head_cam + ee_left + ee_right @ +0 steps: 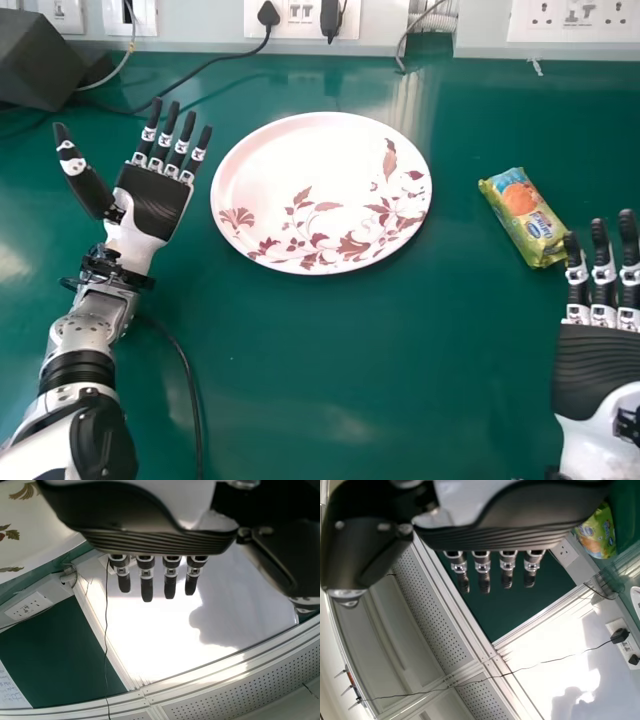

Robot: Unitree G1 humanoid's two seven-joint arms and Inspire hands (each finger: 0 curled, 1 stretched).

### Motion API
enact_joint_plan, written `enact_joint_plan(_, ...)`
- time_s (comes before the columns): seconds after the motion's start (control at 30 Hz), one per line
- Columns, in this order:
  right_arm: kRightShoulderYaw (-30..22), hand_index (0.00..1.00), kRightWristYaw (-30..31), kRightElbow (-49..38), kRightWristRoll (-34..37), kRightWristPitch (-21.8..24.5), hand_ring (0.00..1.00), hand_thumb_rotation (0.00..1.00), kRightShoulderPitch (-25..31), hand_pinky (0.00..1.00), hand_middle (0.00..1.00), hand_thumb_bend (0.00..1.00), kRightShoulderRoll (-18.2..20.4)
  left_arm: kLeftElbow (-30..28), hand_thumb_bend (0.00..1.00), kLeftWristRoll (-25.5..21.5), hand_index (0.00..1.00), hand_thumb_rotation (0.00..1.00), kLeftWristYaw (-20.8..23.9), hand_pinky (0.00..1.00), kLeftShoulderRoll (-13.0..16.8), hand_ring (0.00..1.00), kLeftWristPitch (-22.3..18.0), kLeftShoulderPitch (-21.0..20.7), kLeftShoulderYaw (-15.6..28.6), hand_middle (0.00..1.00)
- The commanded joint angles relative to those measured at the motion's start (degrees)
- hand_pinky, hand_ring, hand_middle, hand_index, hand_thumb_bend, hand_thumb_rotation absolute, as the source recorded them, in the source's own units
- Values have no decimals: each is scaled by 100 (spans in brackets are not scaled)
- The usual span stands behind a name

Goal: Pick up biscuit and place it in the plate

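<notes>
One biscuit packet (527,217) is lying on the table (350,400), well to the right of the plate (290,165) and tilting its lower end toward the right hand (595,370). That hand is spreading wide and is gripping nothing, its fingers reading straight in the right wrist view too. The nearest finger (577,285) is looking close to the packet's lower corner in the head view, but the hand is staying well above the packet.

That height is posing the first risk: if the hand is sliding forward at this height, the fingertips are likely passing over the packet rather than reaching it. A better approach is probably moving above the packet first, then coming down with fingers and thumb straddling the middle. If they are catching just the near end, the weight is hanging off one side and the packet is probably pivoting out. The wrapper is looking slick and loose, so a weak pinch is risking a slip, while a hard one is risking crumbled biscuit.

Later, a low carry is likely bumping the plate's raised rim and pushing it toward the left hand (152,205), which is resting open beside it. Releasing too early is probably leaving the packet straddling that rim.
</notes>
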Motion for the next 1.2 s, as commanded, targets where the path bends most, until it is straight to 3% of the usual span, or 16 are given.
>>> enact_joint_plan(0.0,-9,100,-50,-6,-26,-64,100,82,148,100,100,96,220,280,100,66,100,81,-21,100,-171,96,14,258,-26,100)
enact_joint_plan(0.23,-14,99,-236,-85,-279,-205,100,83,190,100,100,98,276,341,100,124,100,83,160,97,-243,96,-63,164,-58,100)
enact_joint_plan(0.53,-19,100,-1401,-441,-1590,-460,100,83,287,100,100,98,504,536,100,150,100,81,60,95,-251,92,-164,23,-65,97)
enact_joint_plan(0.73,131,99,-2015,-690,-2108,-470,100,83,292,99,100,99,452,645,100,173,100,79,91,100,-216,95,-153,-50,-45,99)
enact_joint_plan(1.17,333,100,-3155,-1310,-3483,-288,100,83,613,100,100,99,418,590,100,190,100,85,-11,100,-224,96,-104,-10,-91,99)
